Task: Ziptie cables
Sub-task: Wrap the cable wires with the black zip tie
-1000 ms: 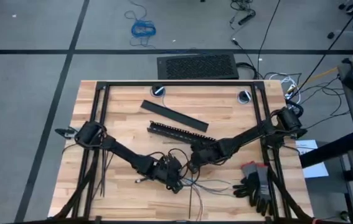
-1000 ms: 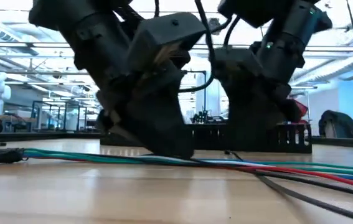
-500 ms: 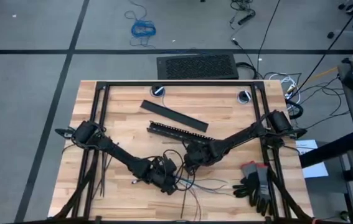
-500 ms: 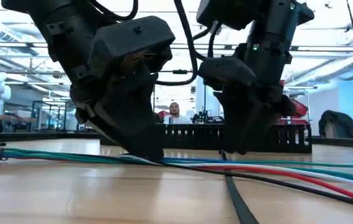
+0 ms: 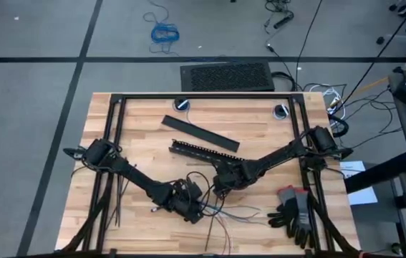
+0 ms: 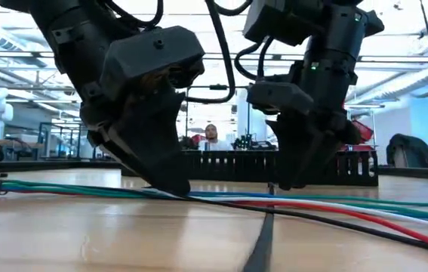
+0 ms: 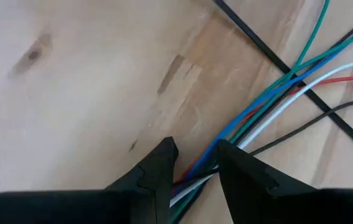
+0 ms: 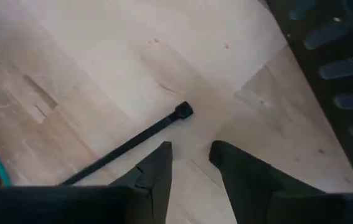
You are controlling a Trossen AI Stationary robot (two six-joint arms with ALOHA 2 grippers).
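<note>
From above, both arms reach in over the wooden table (image 5: pixel 145 136) and meet near its front edge. The left gripper (image 5: pixel 194 213) sits low on the cables (image 5: pixel 235 213), whose thin strands run from it toward the table's right side and fan out toward the front edge. The right gripper (image 5: pixel 218 188) hangs just behind them, in front of the slotted bar (image 5: pixel 206 151) and flat black bar (image 5: pixel 200 133) lying aslant mid-table. A pair of gloves (image 5: pixel 296 213) lies by the front right corner.

At table height, the left gripper (image 6: pixel 170 187) presses down onto the cables (image 6: pixel 334 205), which stretch flat across the wood, side to side. The right gripper (image 6: pixel 287 181) stands beside it, and a ziptie (image 6: pixel 262 234) runs from under it toward the front edge.

The left wrist camera shows the left gripper (image 7: pixel 195 163) parted around the cables (image 7: pixel 276 102), blue, green, white and red strands passing between its fingers (image 7: pixel 157 168) and splaying beyond.

The right wrist camera shows the right gripper (image 8: pixel 190 157) parted and holding nothing, the ziptie (image 8: pixel 129 147) lying on the wood just past its fingertips, head end pointing away toward the slotted bar (image 8: pixel 332 56).
</note>
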